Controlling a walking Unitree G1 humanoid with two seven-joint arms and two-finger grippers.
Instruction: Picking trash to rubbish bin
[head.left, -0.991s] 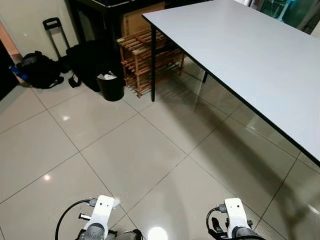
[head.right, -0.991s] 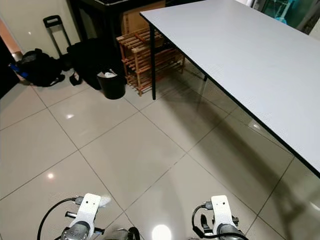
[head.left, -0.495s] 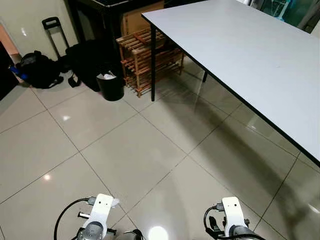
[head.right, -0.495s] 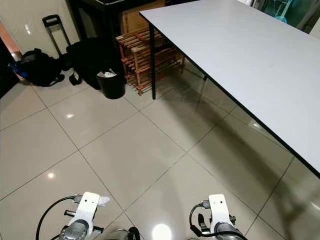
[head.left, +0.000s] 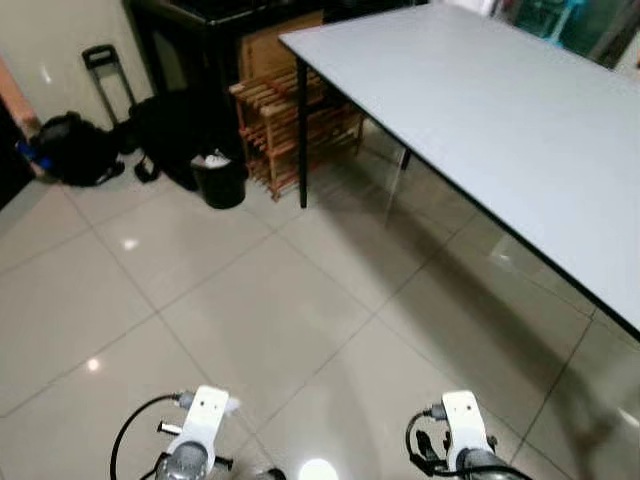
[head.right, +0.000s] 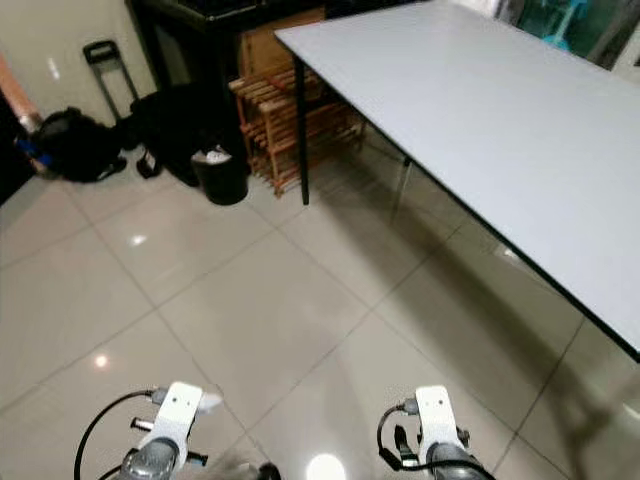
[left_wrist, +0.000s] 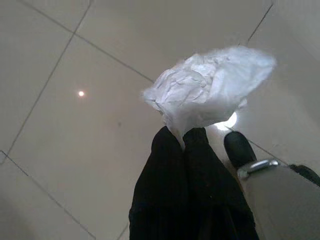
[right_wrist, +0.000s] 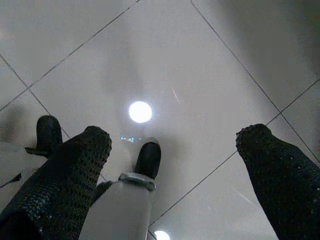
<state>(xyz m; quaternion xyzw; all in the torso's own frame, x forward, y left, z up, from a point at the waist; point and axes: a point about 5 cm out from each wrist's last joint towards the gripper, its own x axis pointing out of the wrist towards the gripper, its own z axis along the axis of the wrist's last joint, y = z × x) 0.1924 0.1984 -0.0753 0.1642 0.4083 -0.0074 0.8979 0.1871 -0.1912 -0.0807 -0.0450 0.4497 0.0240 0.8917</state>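
Note:
A crumpled white tissue (left_wrist: 207, 87) is pinched between the two black fingers (left_wrist: 170, 150) of my left gripper (left_wrist: 181, 140), which is shut on it and held low over the tiled floor. A corner of that tissue (head.left: 231, 404) peeks out beside my left wrist at the bottom of the left eye view. The small black rubbish bin (head.left: 221, 180) stands far ahead on the floor, beside the wooden rack, with white paper in it. My right gripper (right_wrist: 175, 145) hangs open over the floor with nothing between its fingers (right_wrist: 85, 150).
A large grey table (head.left: 500, 110) fills the right side, its black leg (head.left: 302, 140) near a wooden slatted rack (head.left: 285, 110). Black bags (head.left: 75, 150) and a trolley handle (head.left: 100, 75) lie at the far left. Glossy floor tiles (head.left: 270, 320) stretch between me and the bin.
The picture has shifted slightly and blurred, so the camera has moved. Both arms keep their low places and the tissue stays in the left gripper.

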